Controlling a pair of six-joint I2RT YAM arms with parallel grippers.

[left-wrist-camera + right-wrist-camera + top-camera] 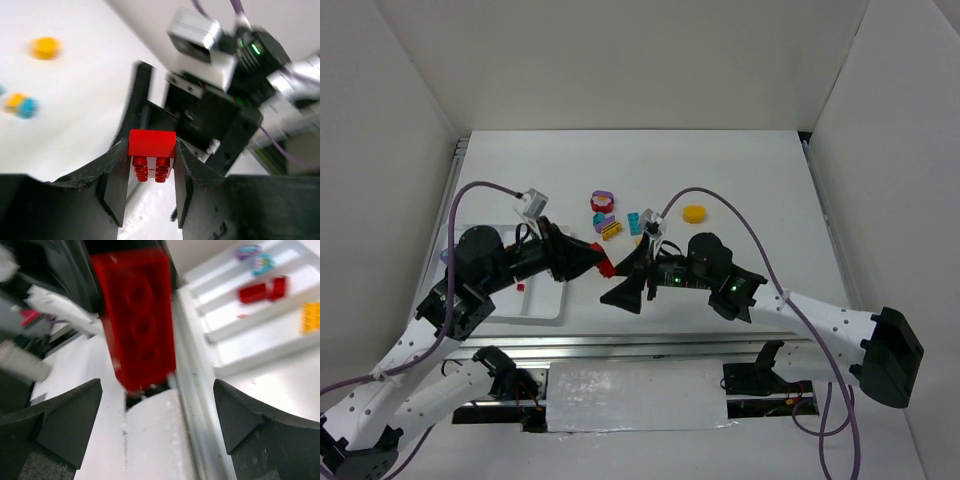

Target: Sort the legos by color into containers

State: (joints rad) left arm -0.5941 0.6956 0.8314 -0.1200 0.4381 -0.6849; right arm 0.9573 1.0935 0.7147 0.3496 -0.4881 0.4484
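My left gripper (598, 262) is shut on a red studded lego (608, 268) and holds it above the table, right of the white tray (535, 308). In the left wrist view the red lego (151, 142) sits between the fingertips of the left gripper (151, 156). My right gripper (623, 290) is open and empty, facing the brick; in its view the right gripper (157, 412) points at the blurred red lego (137, 320). The tray (260, 347) there holds red bricks (262, 290), purple and teal pieces (255, 257) and a yellow piece (311, 317) in separate compartments.
Loose on the table behind the arms lie a purple-red lego (603, 200), a yellow-purple one (610, 228), a teal one (638, 220) and a yellow round one (694, 212). White walls stand on both sides. The left arm hides most of the tray from above.
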